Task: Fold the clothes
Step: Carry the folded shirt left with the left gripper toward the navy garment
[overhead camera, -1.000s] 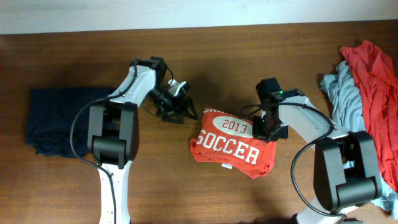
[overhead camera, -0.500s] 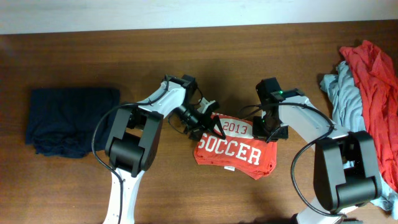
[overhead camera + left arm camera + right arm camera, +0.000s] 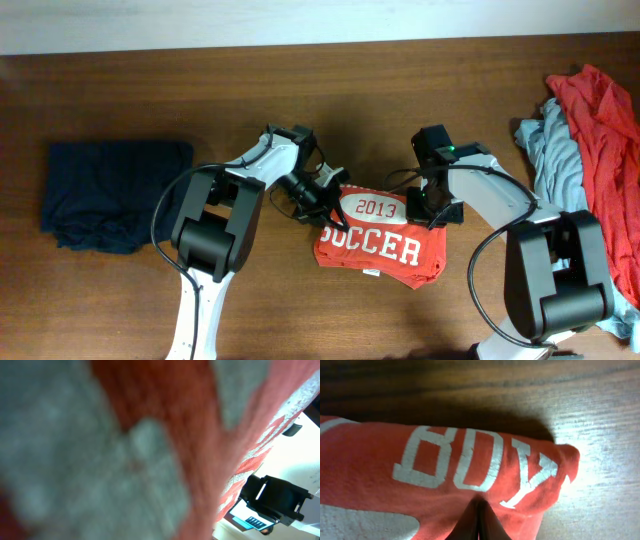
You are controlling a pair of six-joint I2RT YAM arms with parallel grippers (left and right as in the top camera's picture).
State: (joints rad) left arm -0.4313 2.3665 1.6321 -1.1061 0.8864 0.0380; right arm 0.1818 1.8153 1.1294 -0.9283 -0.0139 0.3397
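Orange-red shirt (image 3: 372, 243), white SOCCER print | left claw (image 3: 335, 206), right claw (image 3: 428, 212) clamped on it

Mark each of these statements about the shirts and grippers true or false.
1. The left gripper is shut on the orange-red SOCCER T-shirt. True.
2. The right gripper hangs open, holding nothing. False: it is pinched shut on that shirt's edge, near the white lettering.
3. The navy T-shirt lies on the table at the left, apart from both arms. True.
4. The red T-shirt lies neatly folded at the middle. False: it is crumpled over the grey-blue T-shirt at the right edge.
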